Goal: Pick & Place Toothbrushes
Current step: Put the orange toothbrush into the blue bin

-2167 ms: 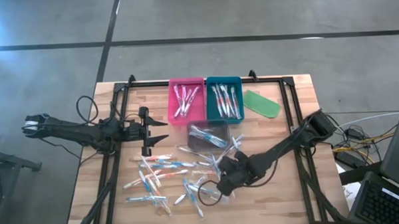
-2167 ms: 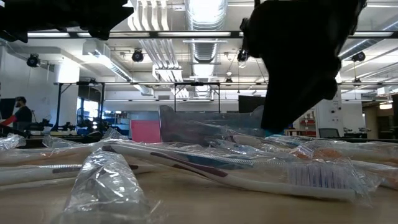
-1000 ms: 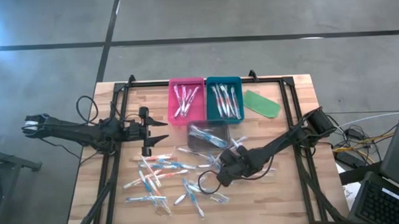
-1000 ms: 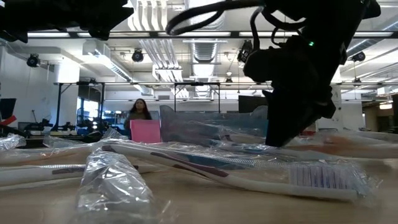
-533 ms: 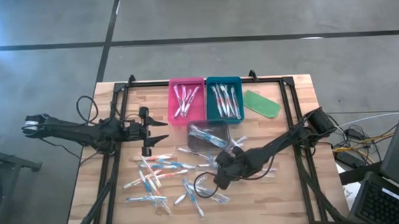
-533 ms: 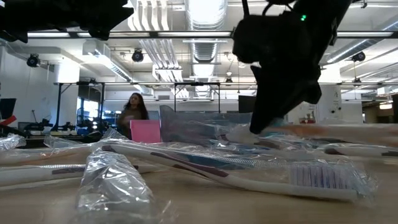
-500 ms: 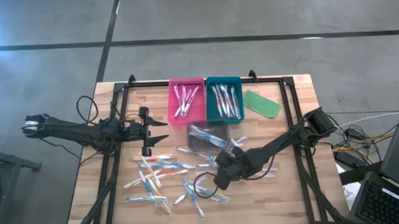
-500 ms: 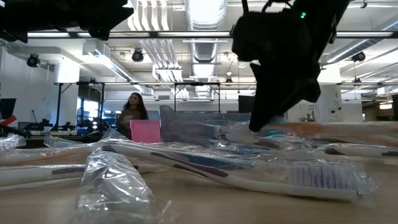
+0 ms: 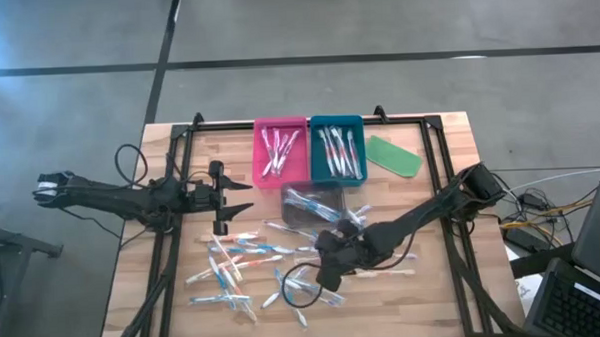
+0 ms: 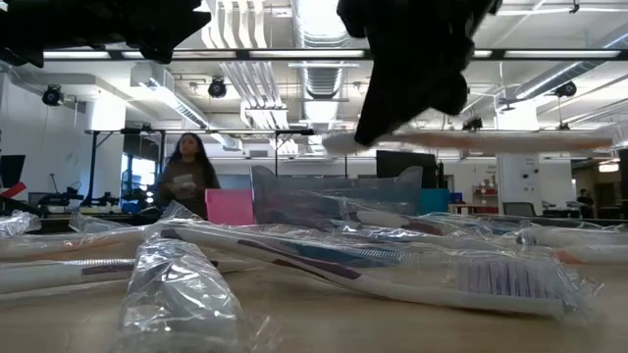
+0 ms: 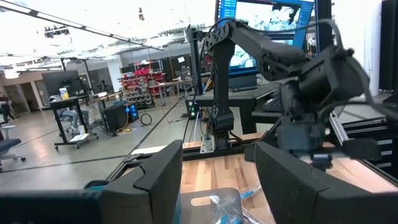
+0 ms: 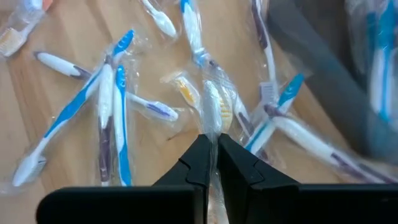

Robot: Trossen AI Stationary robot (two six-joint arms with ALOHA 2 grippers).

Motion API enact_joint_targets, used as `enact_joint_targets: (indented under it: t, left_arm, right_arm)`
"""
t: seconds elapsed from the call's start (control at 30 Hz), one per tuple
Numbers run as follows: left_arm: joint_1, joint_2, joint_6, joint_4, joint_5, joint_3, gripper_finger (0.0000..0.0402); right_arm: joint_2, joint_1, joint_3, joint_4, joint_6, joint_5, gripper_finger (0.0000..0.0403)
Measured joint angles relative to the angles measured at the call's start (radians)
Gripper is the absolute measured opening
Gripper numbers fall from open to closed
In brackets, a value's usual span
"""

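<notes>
Two arms: dark, both over a wooden table (image 9: 449,143) with a black frame around its edge
Landmark: the clear tray (image 9: 311,203) near the table's middle; places below are given from it
Right gripper (image 9: 326,272): just to the near side of the clear tray, fingers pinched together on a wrapped toothbrush (image 12: 214,115) with a yellow-and-white head, held up off the wood; seen from table height it hangs level in the air
Left gripper (image 9: 243,197): well off to the left of the clear tray, above the table's left part, fingers spread apart with nothing between them
Loose toothbrushes (image 9: 245,265): many, in clear wrappers, scattered on the boards on the near side of the clear tray and to its near left, with blue, orange and pink accents
Pink tray (image 9: 258,138): on the far side of the clear tray, slightly left, several toothbrushes lying in it
Teal tray (image 9: 313,133): touching the pink tray's right side, straight beyond the clear tray, more toothbrushes inside
Clear tray contents: a few wrapped toothbrushes
Green flat piece (image 9: 394,155): beyond and to the right of the clear tray, just beside the teal tray
Surface: pale wood planks, crinkled wrappers close to the low camera
Room: grey floor with dark lines, ceiling ducts and strip lights, a monitor lit blue, shelves and desks, a person (image 10: 183,176) standing far behind the table
</notes>
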Motion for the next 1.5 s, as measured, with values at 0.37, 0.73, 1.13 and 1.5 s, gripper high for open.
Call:
enact_joint_targets:
  t: [0.37,0.73,1.13,1.5]
  left_arm:
    - [0.0,0.0,0.0,0.001,0.0,0.0,0.0206]
    - [0.0,0.0,0.009,0.006,0.0,0.0,0.0206]
    - [0.0,0.0,0.024,0.008,0.0,0.0,0.0206]
    - [0.0,0.0,0.023,0.004,0.0,0.0,0.0206]
  right_arm:
    - [-0.001,-0.041,0.199,-0.233,-0.122,0.088,0.0017]
    - [-0.001,-0.106,0.273,-0.385,-0.161,0.095,0.0017]
    - [-0.002,-0.289,0.327,-0.494,-0.231,0.099,0.0017]
    - [-0.002,-0.517,0.418,-0.534,-0.299,0.098,0.0018]
